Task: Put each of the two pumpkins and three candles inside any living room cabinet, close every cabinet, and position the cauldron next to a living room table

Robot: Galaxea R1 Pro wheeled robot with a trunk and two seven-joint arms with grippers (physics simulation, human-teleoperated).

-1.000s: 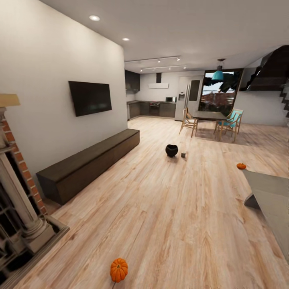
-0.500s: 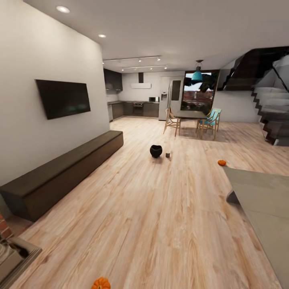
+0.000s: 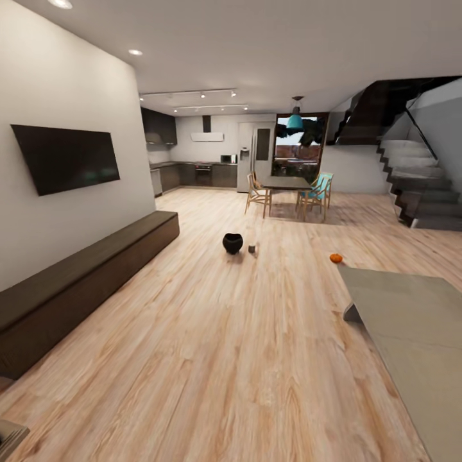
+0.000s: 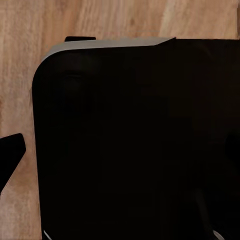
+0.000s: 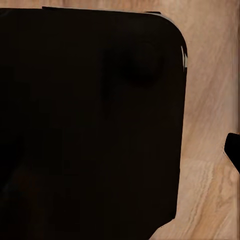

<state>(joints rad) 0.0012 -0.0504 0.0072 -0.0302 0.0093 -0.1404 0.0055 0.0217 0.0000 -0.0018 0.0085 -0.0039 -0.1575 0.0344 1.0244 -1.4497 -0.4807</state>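
End effector state untellable; no legible writing; pumpkin (image 3: 335, 258) beyond grey table (image 3: 410, 314), cauldron (image 3: 233, 242) nearby.

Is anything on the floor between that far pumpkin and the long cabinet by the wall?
The black cauldron and a small grey object beside it stand on the floor roughly between the pumpkin and the cabinet. Otherwise the floor is bare wood.

1 pumpkin (image 3: 335, 258), 1 cauldron (image 3: 232, 243), 1 cabinet (image 3: 77, 279), 1 TV (image 3: 66, 157)
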